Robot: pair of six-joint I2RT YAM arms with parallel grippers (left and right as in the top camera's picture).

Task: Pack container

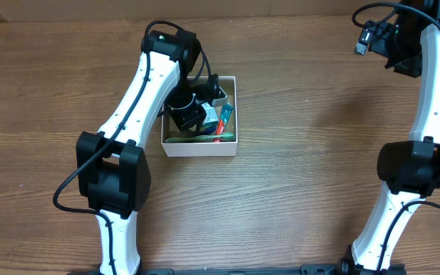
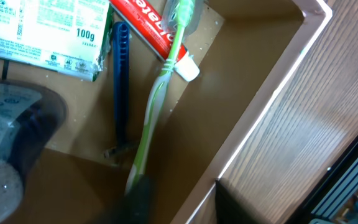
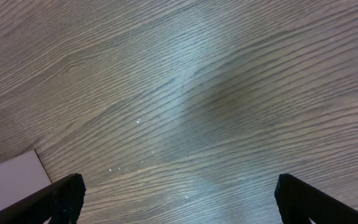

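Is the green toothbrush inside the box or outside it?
Inside. The toothbrush stretches across the container's brown floor, within its walls, crossing the toothpaste tube.

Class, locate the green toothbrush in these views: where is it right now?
In the left wrist view, the green toothbrush lies inside the container, crossing the red toothpaste tube, just right of the blue handle.

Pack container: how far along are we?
Done: toothpaste, green toothbrush, blue-handled item and 100g packet lie in the container. In hand: left gripper is down inside it beside the toothbrush handle; grip unclear. The right gripper is open over the table. Remaining: overhead shows no further loose items; arm needs to withdraw.
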